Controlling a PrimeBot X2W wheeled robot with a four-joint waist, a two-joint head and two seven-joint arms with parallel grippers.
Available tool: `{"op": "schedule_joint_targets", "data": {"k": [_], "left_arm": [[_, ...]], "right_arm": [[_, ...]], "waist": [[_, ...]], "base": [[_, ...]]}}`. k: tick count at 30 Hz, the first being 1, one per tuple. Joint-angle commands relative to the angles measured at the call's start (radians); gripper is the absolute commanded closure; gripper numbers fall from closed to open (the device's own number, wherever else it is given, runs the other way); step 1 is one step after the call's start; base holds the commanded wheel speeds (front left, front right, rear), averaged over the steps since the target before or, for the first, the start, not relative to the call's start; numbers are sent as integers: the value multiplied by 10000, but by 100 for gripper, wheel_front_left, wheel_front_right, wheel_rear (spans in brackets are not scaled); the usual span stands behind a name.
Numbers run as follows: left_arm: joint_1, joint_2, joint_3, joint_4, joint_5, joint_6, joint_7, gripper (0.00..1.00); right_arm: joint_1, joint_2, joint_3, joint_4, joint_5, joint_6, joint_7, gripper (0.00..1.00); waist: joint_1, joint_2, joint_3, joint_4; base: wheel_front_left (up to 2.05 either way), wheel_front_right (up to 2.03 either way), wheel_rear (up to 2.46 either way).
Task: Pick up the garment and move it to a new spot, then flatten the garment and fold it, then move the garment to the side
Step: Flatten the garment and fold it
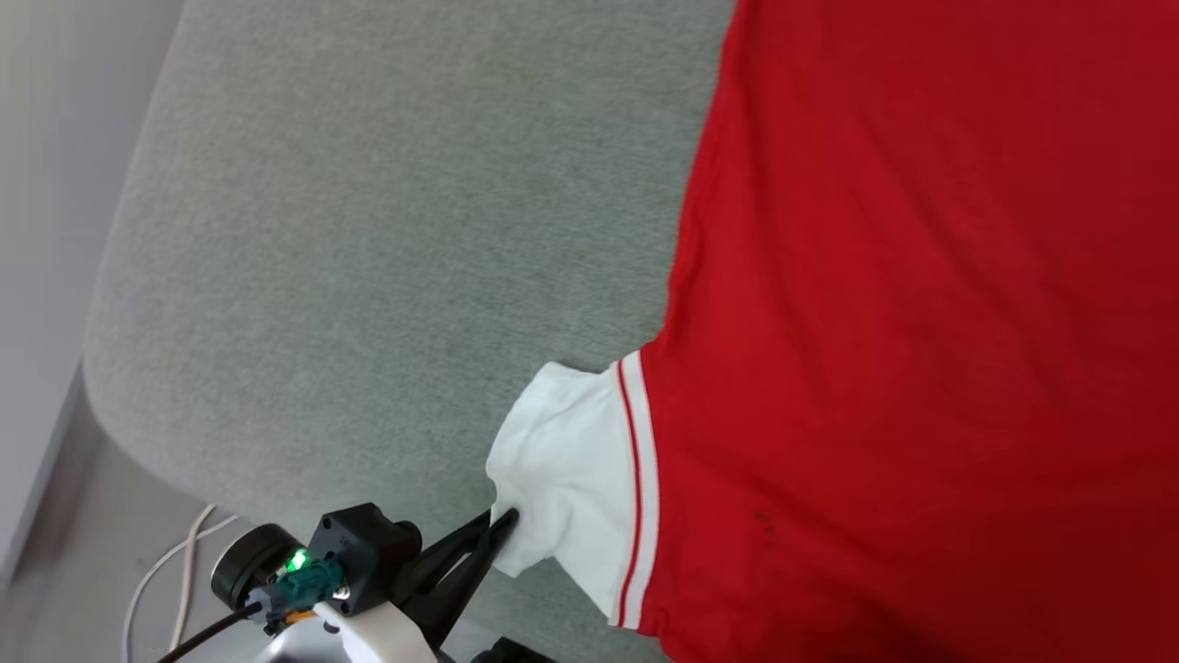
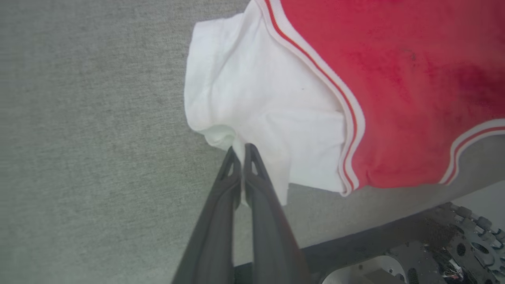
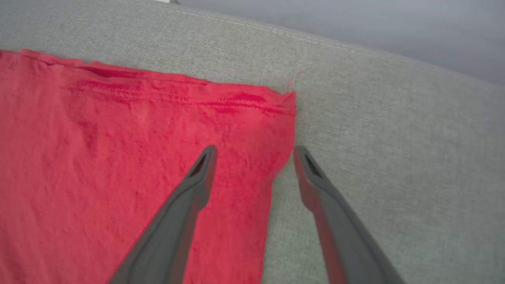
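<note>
- Lying spread on a grey upholstered cushion (image 1: 368, 230), the red garment (image 1: 875, 276) covers the right part of the head view. Bare cushion fabric lies to its left.
- A white short sleeve (image 1: 562, 451) juts left from the red body at the near end. It joins the body along a red-and-white stripe trim (image 1: 637, 460).
- The left hand (image 1: 505, 527), at the near left, has its two dark fingers pressed together on the near corner of the sleeve. In the left wrist view a thin fold of white cloth is pinched between the tips, and the sleeve puckers around the grip.
- A second striped band (image 2: 473, 134) edges the red body to the right of the sleeve in the left wrist view, close to the cushion's near border.
- The right hand (image 3: 254, 154) stands wide and holds nothing. One finger is over red fabric and the other over bare cushion, so the pair straddles the garment's side edge, just short of the corner of its stitched hem (image 3: 177, 98). Whether the fingertips touch the cloth cannot be told.
- A green light (image 1: 297, 559) glows on the left wrist housing.
- Pale cables (image 1: 184, 562) lie on the floor (image 1: 83, 571) off the cushion's near-left corner.
</note>
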Motion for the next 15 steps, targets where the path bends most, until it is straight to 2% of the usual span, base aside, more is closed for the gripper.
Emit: {"op": "schedule_joint_targets", "data": {"k": [1, 6, 12, 13, 14, 15], "left_arm": [[-200, -70, -20, 11, 58, -21, -92, 100], [-297, -323, -158, 163, -53, -147, -266, 100], [-356, -424, -233, 409, -57, -238, -434, 100], [-361, -435, -239, 437, -65, -243, -432, 100], [-367, -447, -241, 463, -72, -244, -450, 100], [-374, -460, -237, 490, -86, -243, -475, 100]], "right_arm": [[-178, -29, -33, 107, -160, -3, 86, 0], [-305, -131, -142, 303, -632, -3, 226, 0], [334, -92, -440, 650, -1054, -5, 510, 0], [481, -43, -490, 680, -1063, -5, 567, 60], [588, -7, -529, 679, -1080, -5, 589, 98], [688, 27, -566, 665, -1106, -5, 607, 100]], "waist": [[-3, 0, 450, 506], [-3, 0, 669, 839], [-3, 0, 747, 1005], [-3, 0, 746, 1011], [-3, 0, 741, 1008], [-3, 0, 727, 997]], "base": [[0, 0, 0], [0, 0, 0], [0, 0, 0], [0, 0, 0], [0, 0, 0], [0, 0, 0]]}}
